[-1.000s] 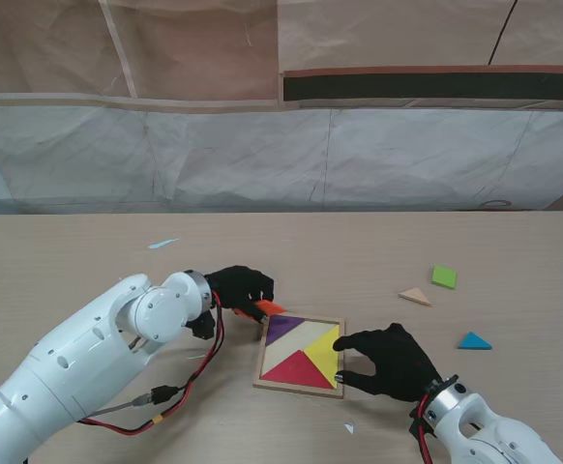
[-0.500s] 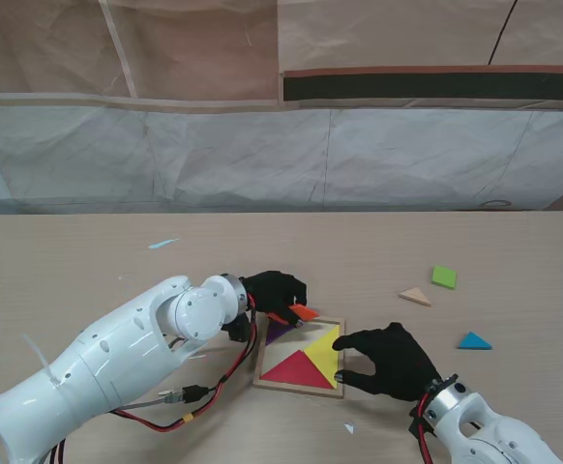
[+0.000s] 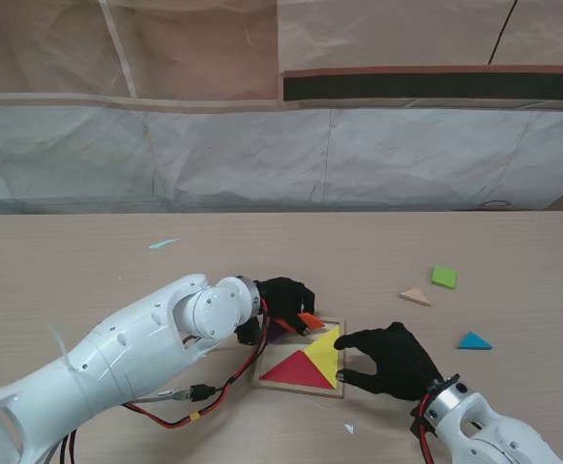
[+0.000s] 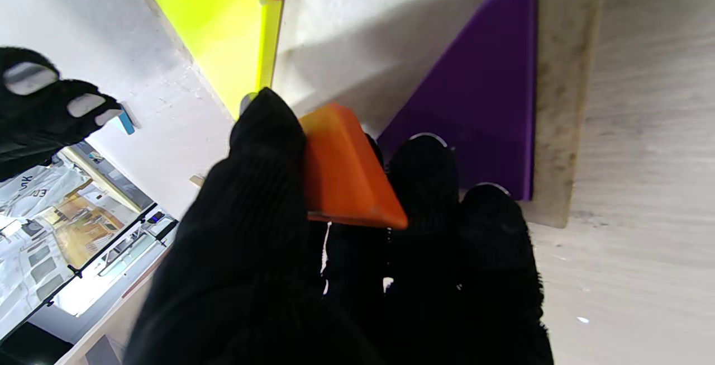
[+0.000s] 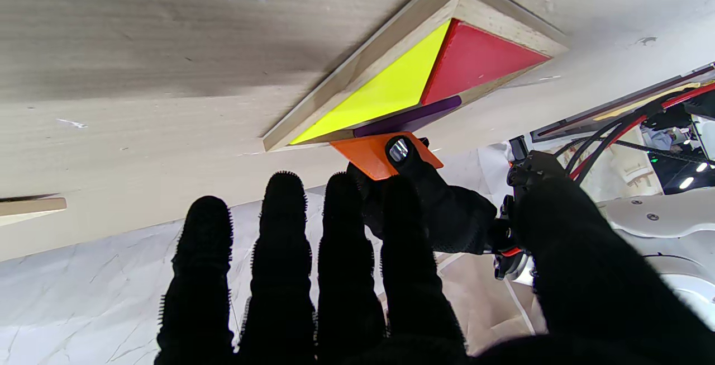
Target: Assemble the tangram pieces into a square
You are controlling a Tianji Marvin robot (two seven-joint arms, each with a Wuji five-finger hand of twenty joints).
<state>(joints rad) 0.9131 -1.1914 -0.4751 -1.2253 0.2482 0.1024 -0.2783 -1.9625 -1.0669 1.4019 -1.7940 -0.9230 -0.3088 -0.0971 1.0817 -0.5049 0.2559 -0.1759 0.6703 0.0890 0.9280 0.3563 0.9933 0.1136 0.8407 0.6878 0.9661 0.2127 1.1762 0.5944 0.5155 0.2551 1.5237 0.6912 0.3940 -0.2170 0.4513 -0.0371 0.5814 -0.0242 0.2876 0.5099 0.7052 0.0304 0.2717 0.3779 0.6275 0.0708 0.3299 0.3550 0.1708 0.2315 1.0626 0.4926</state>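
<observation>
While the left hand (image 3: 283,296) pinches the orange piece (image 3: 309,320) over the tray's (image 3: 299,388) far edge, purple (image 3: 280,332), yellow (image 3: 325,350) and red (image 3: 298,370) pieces lie inside. The right hand (image 3: 390,360) rests at the tray's right edge, fingers (image 5: 287,225) spread, holding nothing.

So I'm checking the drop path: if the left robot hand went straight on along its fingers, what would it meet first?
Probably the tray's bare white floor, between the purple piece and yellow piece. The left robot hand grips the orange piece; depth is unclear.
</observation>
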